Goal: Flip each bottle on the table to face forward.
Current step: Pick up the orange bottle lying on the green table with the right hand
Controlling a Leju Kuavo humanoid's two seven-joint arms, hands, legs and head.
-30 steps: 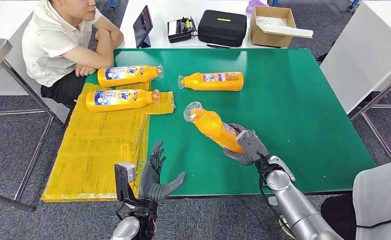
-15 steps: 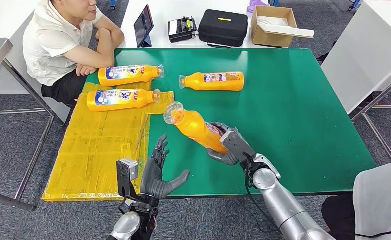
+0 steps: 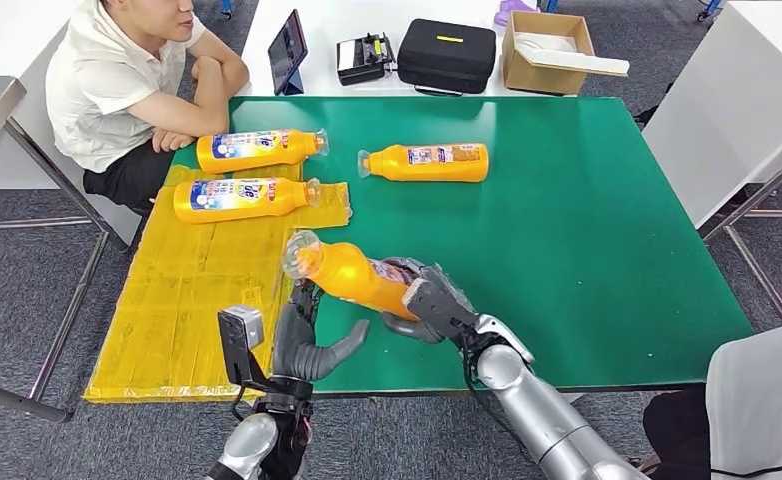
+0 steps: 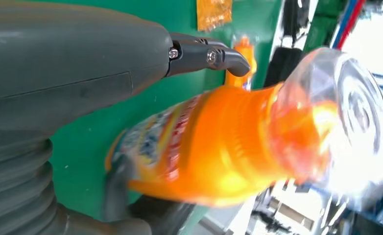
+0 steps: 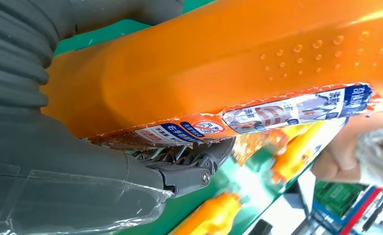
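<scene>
R hand (image 3: 429,300) grips a bottle (image 3: 347,272) off the counter (image 3: 587,220); L hand (image 3: 302,345) spread wide, empty, just beside it. Two far-left bottles (image 3: 242,198) show labels; far-mid one (image 3: 429,162) prob left.

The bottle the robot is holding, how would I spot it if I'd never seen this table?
Find the green table. Near its front edge, by the yellow sheet, the right robot hand grips an orange bottle. It is the only bottle lifted off the table and tilted, clear cap up; the other three lie flat farther back.
</scene>
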